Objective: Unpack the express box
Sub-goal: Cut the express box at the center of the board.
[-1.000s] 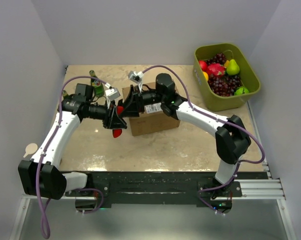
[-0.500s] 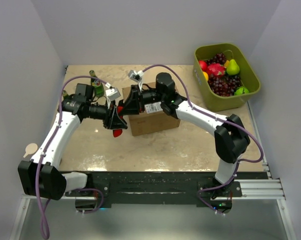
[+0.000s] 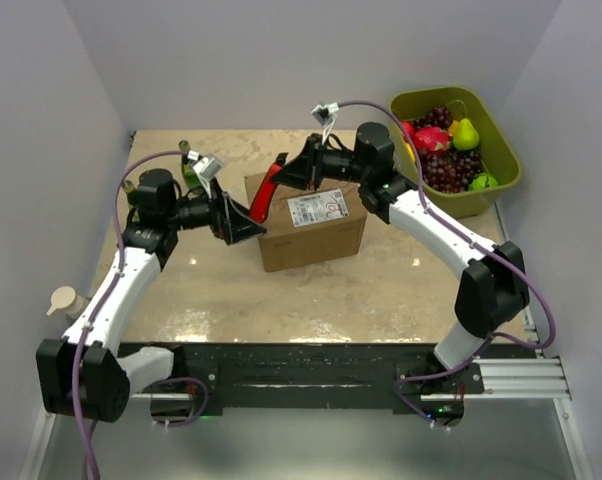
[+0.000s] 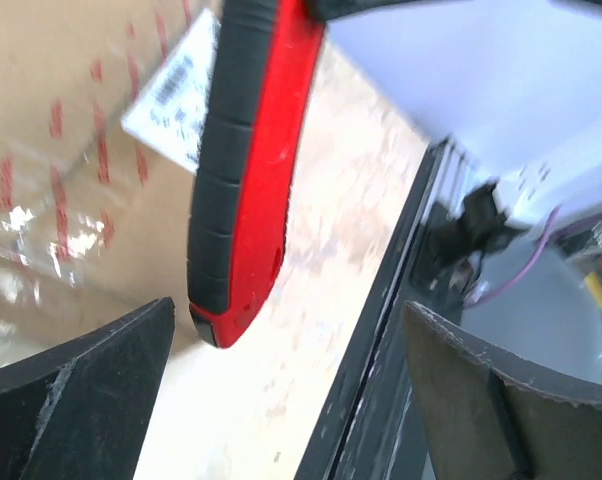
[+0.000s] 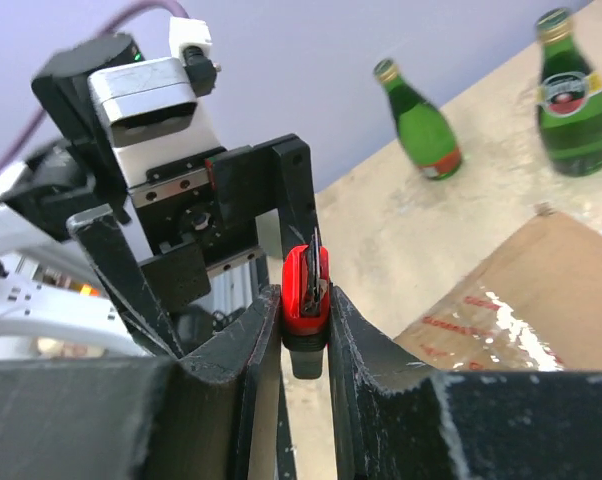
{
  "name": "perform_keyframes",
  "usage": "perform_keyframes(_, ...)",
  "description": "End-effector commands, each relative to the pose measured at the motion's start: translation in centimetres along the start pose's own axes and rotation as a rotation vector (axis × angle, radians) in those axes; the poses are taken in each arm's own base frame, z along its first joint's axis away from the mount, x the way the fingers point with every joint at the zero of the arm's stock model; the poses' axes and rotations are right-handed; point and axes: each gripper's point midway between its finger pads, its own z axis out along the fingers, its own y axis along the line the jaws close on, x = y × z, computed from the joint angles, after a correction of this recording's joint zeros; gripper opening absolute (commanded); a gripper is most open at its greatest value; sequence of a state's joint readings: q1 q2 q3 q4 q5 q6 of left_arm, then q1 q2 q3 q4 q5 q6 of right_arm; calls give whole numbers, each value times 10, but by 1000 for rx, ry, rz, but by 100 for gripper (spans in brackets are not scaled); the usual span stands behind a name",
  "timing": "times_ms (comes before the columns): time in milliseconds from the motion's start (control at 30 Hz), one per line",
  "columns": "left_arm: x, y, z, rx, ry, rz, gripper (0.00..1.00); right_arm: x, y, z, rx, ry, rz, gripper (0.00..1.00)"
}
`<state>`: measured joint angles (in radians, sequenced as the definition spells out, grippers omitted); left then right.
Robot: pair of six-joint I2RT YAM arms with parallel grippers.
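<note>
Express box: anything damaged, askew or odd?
Nothing stands out. The express box sits flat on the table, flaps shut, label intact, only slightly skewed. The right gripper holds a red cutter at its right end.

Fruit tub, green bottles, utility knife
The olive-green tub sits at the tabletop's far right corner, holding dark grapes, a green pear and a pink dragon fruit. Two green glass bottles stand near the far left corner. The red-and-black knife is raised off the surface.
</note>
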<state>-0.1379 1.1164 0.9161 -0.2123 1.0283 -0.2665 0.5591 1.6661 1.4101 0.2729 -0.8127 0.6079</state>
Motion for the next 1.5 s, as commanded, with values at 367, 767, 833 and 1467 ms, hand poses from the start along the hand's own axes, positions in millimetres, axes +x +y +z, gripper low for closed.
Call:
perform_keyframes(367, -26, -40, 22, 403, -118, -3, 67, -21, 19, -2, 4, -33, -58, 0)
perform_keyframes(767, -18, -34, 25, 450, -43, 51, 0, -7, 14, -8, 2, -6, -78, 0)
perform_keyframes(833, -17, -33, 26, 450, -12, 33, 0, 7, 11, -16, 2, 20, -84, 0)
perform_keyframes(1467, 26, -13, 14, 409, 325, 219, 0, 7, 28, -44, 1, -56, -140, 66)
